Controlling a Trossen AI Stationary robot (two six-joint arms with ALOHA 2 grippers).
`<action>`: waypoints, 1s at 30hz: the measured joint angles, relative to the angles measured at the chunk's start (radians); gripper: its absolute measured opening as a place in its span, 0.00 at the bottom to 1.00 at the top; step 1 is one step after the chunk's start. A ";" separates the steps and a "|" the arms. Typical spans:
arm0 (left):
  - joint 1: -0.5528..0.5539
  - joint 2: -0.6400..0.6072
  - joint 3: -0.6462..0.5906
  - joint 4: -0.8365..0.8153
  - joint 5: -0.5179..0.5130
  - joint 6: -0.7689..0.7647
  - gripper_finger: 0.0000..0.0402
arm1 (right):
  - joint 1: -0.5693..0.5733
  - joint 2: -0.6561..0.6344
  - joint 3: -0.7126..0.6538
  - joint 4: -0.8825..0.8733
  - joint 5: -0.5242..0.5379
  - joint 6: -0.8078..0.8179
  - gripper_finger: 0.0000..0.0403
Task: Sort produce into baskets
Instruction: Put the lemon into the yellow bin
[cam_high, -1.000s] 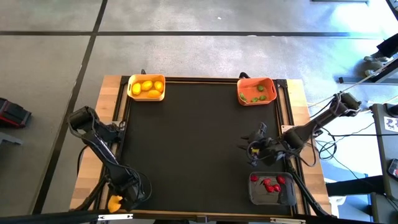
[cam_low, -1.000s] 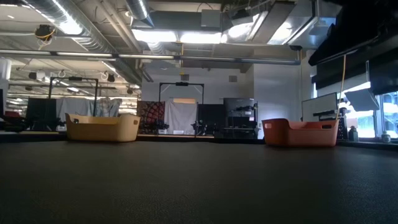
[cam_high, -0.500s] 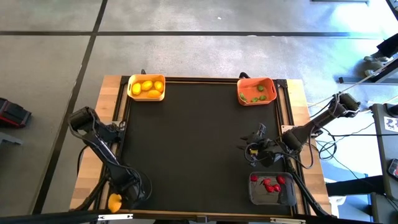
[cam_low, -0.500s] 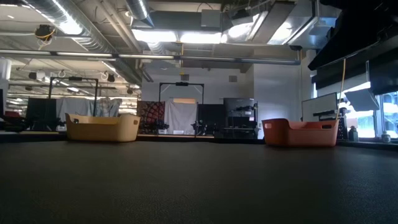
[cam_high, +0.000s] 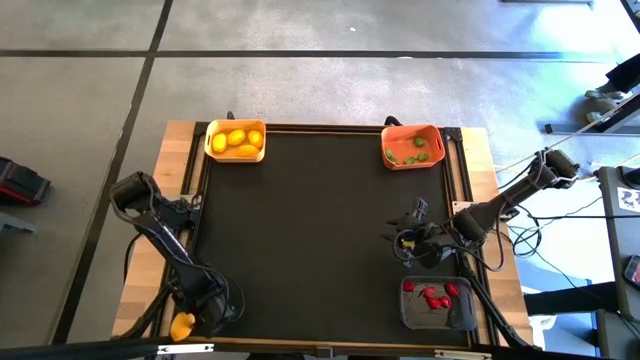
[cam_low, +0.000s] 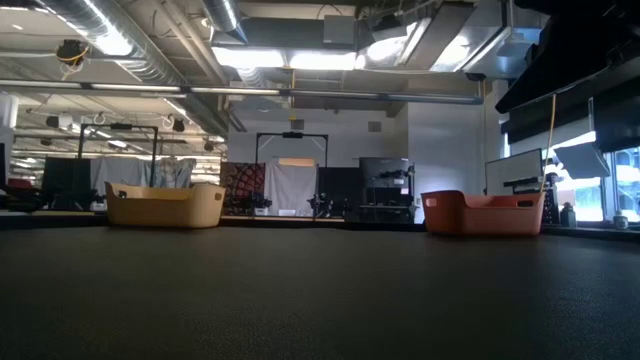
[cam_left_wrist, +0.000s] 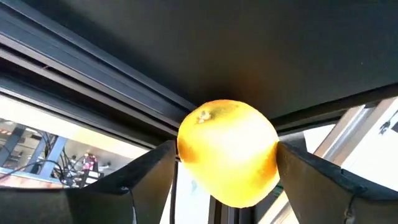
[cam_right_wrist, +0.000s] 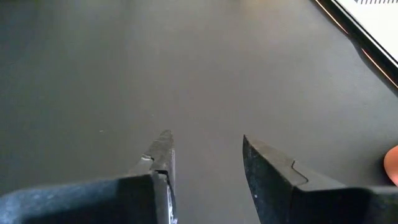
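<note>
**Left gripper at lower-left table edge with a lemon between its fingers; right arm parked above grey basket**

High view: left arm runs from its base at mid-left of the frame down to the lower left, where the left gripper sits over the wooden border of the table, off the black mat. A yellow lemon shows at the gripper tip. Right arm comes in from the right edge, elbow high, right gripper over the mat at right of centre, just above the dark grey basket in the frame.

Baskets: yellow-orange basket at upper left of the mat holds yellow pieces; orange-red basket at upper right holds green pieces; the grey basket at lower right holds red pieces.

Left wrist view adds what the overhead cannot resolve: the lemon fills the gap between the two dark fingers. Both fingers sit right at its sides; whether they press it or stand just clear, cannot tell.

Right wrist view: the right gripper has jaws parted with bare mat between them, nothing held.

Low view: shows part of the right arm, dark at the upper right; also the yellow-orange basket at left and the orange-red basket at right, standing on the far edge of the mat.
</note>
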 joint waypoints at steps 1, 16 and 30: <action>0.003 0.000 0.000 0.004 0.003 0.005 0.67 | 0.000 0.000 0.000 0.000 0.000 0.000 0.32; 0.000 -0.001 0.000 0.045 -0.036 0.102 0.47 | 0.000 0.000 0.000 0.002 0.000 0.000 0.32; 0.070 -0.012 0.001 0.045 -0.039 0.281 0.29 | 0.000 0.000 0.000 0.002 0.000 0.001 0.32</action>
